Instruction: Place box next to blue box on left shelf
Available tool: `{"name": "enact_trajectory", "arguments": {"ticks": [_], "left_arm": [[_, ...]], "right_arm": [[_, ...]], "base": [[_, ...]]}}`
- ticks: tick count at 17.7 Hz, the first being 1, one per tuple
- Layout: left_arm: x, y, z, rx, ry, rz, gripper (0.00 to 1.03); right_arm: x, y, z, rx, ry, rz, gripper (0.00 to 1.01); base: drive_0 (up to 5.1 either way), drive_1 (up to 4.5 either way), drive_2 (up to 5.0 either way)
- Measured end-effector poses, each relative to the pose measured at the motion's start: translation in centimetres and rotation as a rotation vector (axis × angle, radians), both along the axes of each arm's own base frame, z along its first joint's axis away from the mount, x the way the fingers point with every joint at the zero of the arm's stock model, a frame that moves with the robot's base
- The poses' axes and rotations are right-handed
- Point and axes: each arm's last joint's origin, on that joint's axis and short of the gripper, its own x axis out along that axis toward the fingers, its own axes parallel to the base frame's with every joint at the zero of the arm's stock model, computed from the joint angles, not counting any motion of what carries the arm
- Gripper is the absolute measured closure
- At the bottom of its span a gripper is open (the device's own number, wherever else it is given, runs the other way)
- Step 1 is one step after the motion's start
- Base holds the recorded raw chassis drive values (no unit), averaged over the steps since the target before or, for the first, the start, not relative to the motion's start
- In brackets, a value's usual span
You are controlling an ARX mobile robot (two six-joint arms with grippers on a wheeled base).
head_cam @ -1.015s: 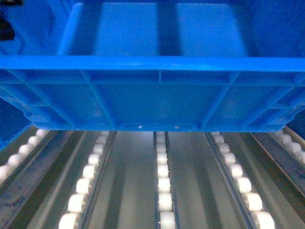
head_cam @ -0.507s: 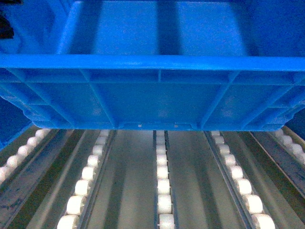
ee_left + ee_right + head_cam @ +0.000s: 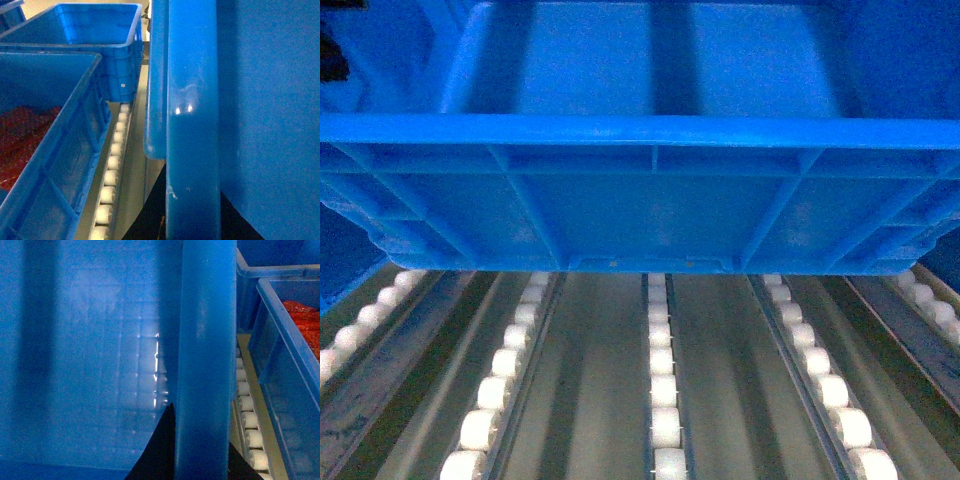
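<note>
The box, a large bright-blue ribbed crate, fills the upper head view, with its underside just above the left shelf's white rollers; I cannot tell whether it touches them. My left gripper is shut on the box's left rim, one dark finger on each side of it. My right gripper is shut on the right rim in the same way. A blue box holding red material sits just left of the held box, a roller row between them.
A second, empty blue box stands behind the left neighbour. On the right, a blue box with red contents and another behind it flank the crate. Grey roller rails run toward me under the crate.
The box has crept very slightly upward in the head view, away from me; both grippers keep their hold on the rims.
</note>
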Motion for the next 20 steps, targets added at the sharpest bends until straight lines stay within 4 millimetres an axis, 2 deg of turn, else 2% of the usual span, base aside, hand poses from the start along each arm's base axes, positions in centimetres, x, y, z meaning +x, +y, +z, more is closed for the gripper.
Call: {"name": "enact_trajectory", "arguments": {"ticks": [19,20], "left_arm": [[0.04,0.0,0.09,0.01,-0.025,-0.021,0.97],[0.05,-0.01,0.11,0.004,-0.027,-0.022,0.97]], "right_arm": [[0.01,0.0,0.03,0.003,-0.003,-0.003,0.94],[0.06,0.17,-0.03,-0.023,-0.089,-0.033,0.94]], "base": [[0.0,0.0,0.0],[0.0,0.0,0.0]]}}
